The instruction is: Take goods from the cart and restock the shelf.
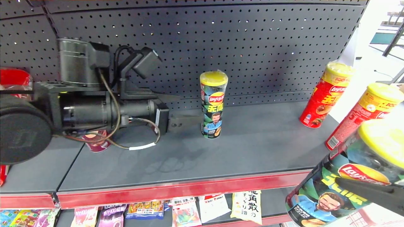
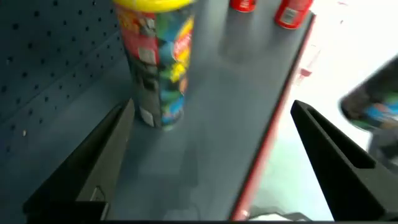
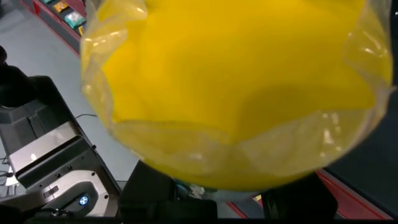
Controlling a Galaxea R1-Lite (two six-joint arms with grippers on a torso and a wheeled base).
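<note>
1. Lower right of the head view: right gripper (image 1: 367,186) is clamped on the held can (image 1: 318,195), which has a yellow lid and a green label with a cartoon man and a red-yellow logo.
2. Red shelf lip (image 1: 176,189) crosses the frame, with printed snack bags (image 1: 214,208) below it.
3. Left gripper (image 2: 211,109), fingers wide apart, is over the shelf (image 1: 252,148). The shelf can (image 1: 213,104), with the same label, stands upright just beyond its tips.
4. Bare deck separates it from the red cans (image 1: 326,94) at the right end.
5. Pegboard (image 1: 252,47) closes the back.
</note>
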